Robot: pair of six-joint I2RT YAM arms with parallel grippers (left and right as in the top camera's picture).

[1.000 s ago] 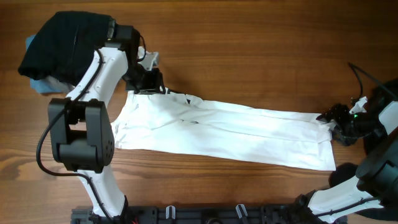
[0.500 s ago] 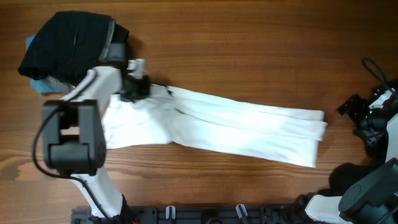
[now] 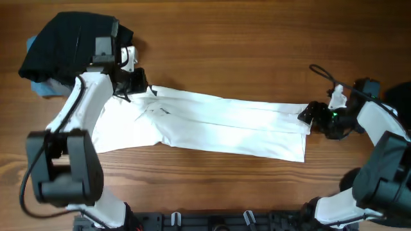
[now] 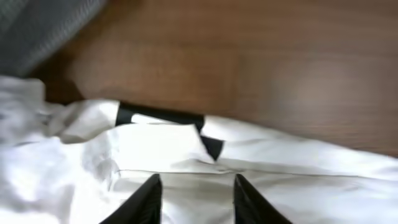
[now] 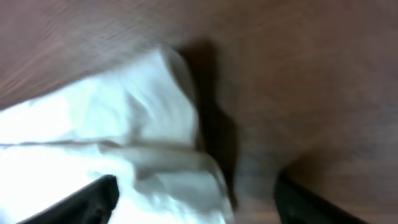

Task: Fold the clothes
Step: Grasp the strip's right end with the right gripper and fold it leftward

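White T-shirt has slid left on the table since a second ago, and the right gripper is back at its right end. It lies as 1 long folded strip. Left gripper sits over the left end. Both have their 2 fingers spread, grasping nothing. Black clothes are piled far left.

Light blue piece mostly hidden beneath black garment; white T-shirt left end covered by left arm, blurred in right wrist view; grey fabric cropped at frame corner.
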